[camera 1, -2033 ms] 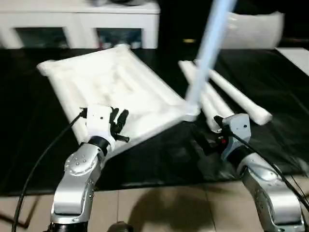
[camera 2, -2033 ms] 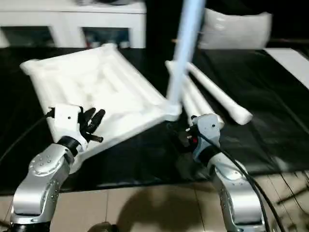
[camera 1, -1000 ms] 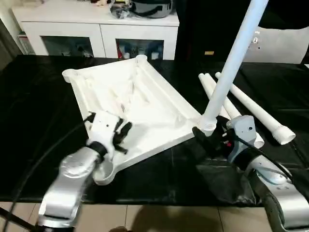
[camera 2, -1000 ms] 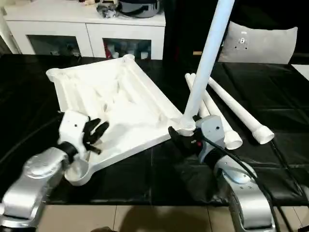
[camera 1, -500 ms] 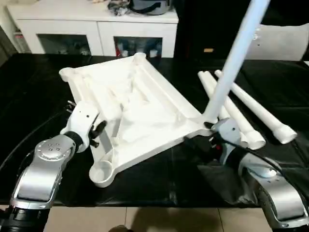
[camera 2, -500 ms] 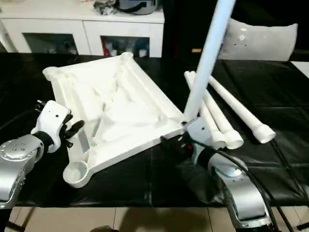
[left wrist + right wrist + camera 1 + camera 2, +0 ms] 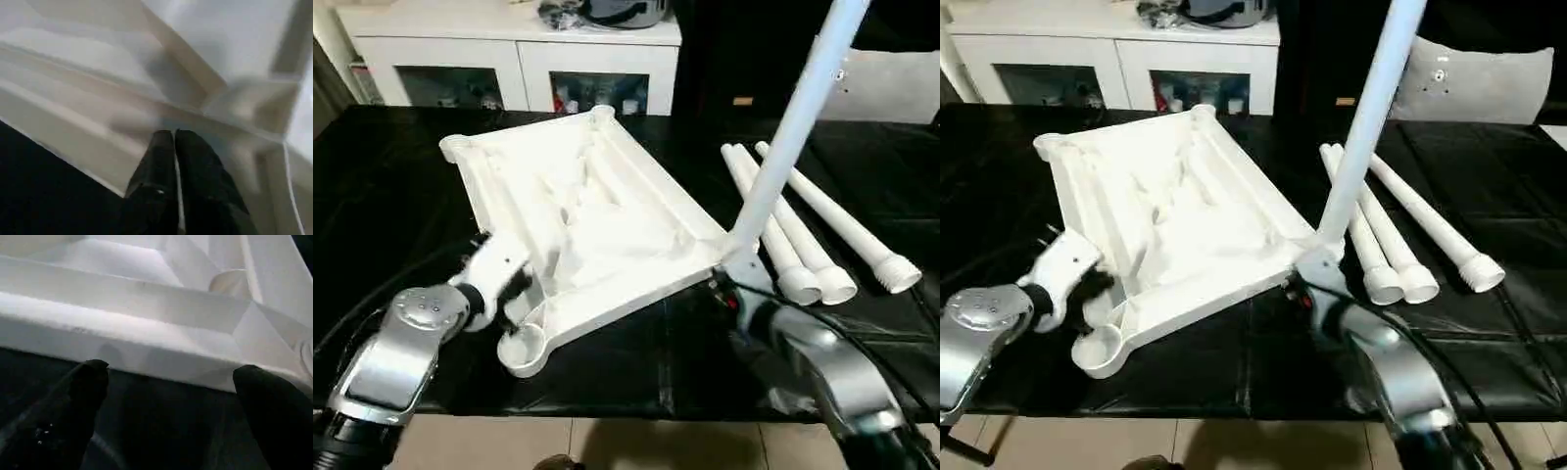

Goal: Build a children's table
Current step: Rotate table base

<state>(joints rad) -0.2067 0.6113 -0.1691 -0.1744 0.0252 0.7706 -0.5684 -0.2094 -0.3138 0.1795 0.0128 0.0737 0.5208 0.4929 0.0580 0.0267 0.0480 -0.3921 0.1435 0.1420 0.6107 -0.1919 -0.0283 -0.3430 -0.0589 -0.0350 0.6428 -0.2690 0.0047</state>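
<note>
Since a second ago the left gripper (image 7: 514,284) has come down over the left side of the tabletop (image 7: 587,211) toward its near-left corner socket; on the black table (image 7: 372,176), head views count one top, one leg (image 7: 793,127) upright in its right corner and three loose legs (image 7: 803,240) beside it. Left wrist view shows fingers (image 7: 161,171) pressed together against a rib, holding nothing. Right wrist view shows the right gripper (image 7: 171,377) spread wide before the top's edge; the hollow plastic likely handles light, stiff and slick, best gripped by rim or ribs.

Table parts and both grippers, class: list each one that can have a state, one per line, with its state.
Table top: upside down, ribbed underside up, on the black surface.
Fitted leg: standing in a near corner socket, leaning.
Three loose legs: lying side by side, unfitted.
Near-left corner socket: empty.
Left gripper: fingers shut, holding nothing.
Right gripper: fingers wide open, holding nothing.
</note>
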